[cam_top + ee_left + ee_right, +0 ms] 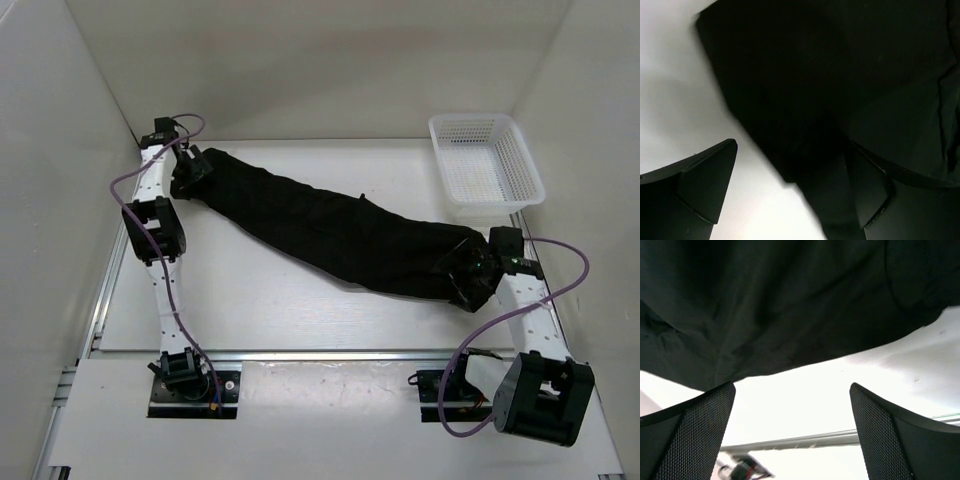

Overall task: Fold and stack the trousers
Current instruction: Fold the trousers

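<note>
The black trousers (330, 230) lie stretched out in a long diagonal band on the white table, from the far left down to the near right. My left gripper (190, 172) sits at their far-left end. In the left wrist view that gripper (790, 145) is open, and the black cloth (830, 75) fills the top of the view and runs down beside the right finger (875, 190). My right gripper (465, 275) is at the near-right end. In the right wrist view it (792, 386) is open with only table between the fingers, and the trousers (765, 305) lie just beyond the fingertips.
A white mesh basket (485, 165) stands at the far right corner, just behind the right arm. White walls close in the table on the left, back and right. A metal rail (330, 352) runs along the table's near edge, just beyond the arm bases.
</note>
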`<state>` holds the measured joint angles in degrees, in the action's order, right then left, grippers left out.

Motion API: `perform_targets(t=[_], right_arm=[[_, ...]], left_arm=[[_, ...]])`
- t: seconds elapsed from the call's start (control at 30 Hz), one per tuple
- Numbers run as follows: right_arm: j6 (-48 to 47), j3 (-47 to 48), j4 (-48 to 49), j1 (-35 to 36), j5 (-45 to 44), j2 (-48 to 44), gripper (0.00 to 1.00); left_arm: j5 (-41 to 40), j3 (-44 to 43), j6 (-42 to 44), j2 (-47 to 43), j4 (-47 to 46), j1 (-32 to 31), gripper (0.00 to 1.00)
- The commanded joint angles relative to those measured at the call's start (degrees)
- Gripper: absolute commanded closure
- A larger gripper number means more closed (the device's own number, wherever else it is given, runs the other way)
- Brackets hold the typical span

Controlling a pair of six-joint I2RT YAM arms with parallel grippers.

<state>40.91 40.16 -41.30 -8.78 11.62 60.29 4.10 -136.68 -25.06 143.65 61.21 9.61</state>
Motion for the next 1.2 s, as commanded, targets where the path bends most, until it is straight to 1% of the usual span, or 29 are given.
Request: perform_targets(t=[0.0,0.13,0.2,0.27,0.3,0.33,0.4,0.43,0.47,0.53,0.57,0.63,0.67,0.73,0.8,0.83,0.93,0.97,1.03,1.07,1.13,1.17], right_arm=[[5.7,-3.1,5.6,-0.6,7.4,-0.9,0.0],[9.8,-5.5,13.4,-1.2,9.4,1.3,0.0],[10.3,-6.2,15.2,-1.2,9.4,3.7,0.0],[10.9,-6.2,17.7,-1.2,9.4,5.4,0.0],[10.9,-5.1,17.7,-1.2,7.7,5.9,0.0],[10.3,-4.6,17.7,-1.2,6.8,6.5,0.0],[9.6,-3.9,18.3,-1.2,4.2,8.7,0.07],[9.1,-3.3,18.3,-1.2,3.6,9.6,0.11],[9.1,-3.3,18.3,-1.2,2.6,11.4,0.22],[9.1,-3.3,18.9,-0.5,1.0,14.0,0.38],[9.1,-3.3,19.9,-0.5,1.0,14.7,0.54],[9.1,-3.3,20.5,0.1,0.4,16.7,0.69],[8.6,-3.3,21.2,0.1,0.4,17.2,0.87],[7.8,-1.3,21.2,0.1,-0.1,18.3,1.0],[6.8,0.1,21.2,0.1,-0.6,18.8,1.0],[6.1,1.3,20.3,0.1,-0.6,18.8,1.0],[5.3,2.4,18.0,0.1,-1.2,18.1,1.0],[4.6,2.4,17.3,0.1,-1.9,17.1,1.0],[4.6,1.9,14.6,0.1,-2.4,15.0,1.0],[4.6,1.8,13.4,0.1,-3.3,14.1,1.0],[4.6,0.6,9.5,0.1,-4.6,10.2,1.0],[5.5,-0.6,8.3,0.1,-5.3,8.5,1.0]], left_arm=[[1.9,-5.6,-0.4,2.5,1.0,-2.3,0.0],[0.8,-5.6,-1.5,4.3,1.0,-2.8,0.0],[0.8,-5.0,-1.5,5.0,1.0,-2.8,0.02],[1.4,-5.6,-1.5,6.4,1.0,-2.8,0.06],[2.0,-7.1,-1.5,7.2,1.0,-2.8,0.12],[2.1,-7.7,-2.1,7.3,1.0,-2.8,0.34],[2.8,-9.0,-2.6,7.8,0.5,-2.8,0.67],[2.8,-9.6,-2.6,7.8,0.5,-2.8,0.9],[2.8,-9.6,-3.1,7.1,0.5,-2.8,0.9],[2.8,-10.1,-3.2,5.5,-0.2,-2.8,0.9],[2.0,-9.5,-3.8,3.3,-0.8,-2.8,0.9],[-0.2,-8.0,-3.8,0.8,-1.4,-2.8,0.9],[-0.8,-7.3,-3.8,-1.7,-1.4,-2.8,0.9],[-2.2,-4.6,-3.8,-4.3,-1.4,-1.4,0.9],[-3.3,-1.3,-3.8,-8.9,-1.4,-0.6,0.9],[-4.5,3.0,-3.8,-10.7,-1.4,0.6,0.9],[-7.8,10.6,-3.2,-17.9,-0.7,2.4,0.9],[-8.8,16.0,-3.2,-19.6,-0.7,3.7,0.9],[-11.2,21.7,-3.2,-24.7,-0.7,4.2,0.9],[-12.0,27.2,-3.2,-26.2,-0.7,5.1,0.9],[-13.4,32.9,-3.9,-31.0,-0.2,6.0,0.9],[-13.4,38.8,-4.5,-32.7,-0.9,7.3,0.9]])
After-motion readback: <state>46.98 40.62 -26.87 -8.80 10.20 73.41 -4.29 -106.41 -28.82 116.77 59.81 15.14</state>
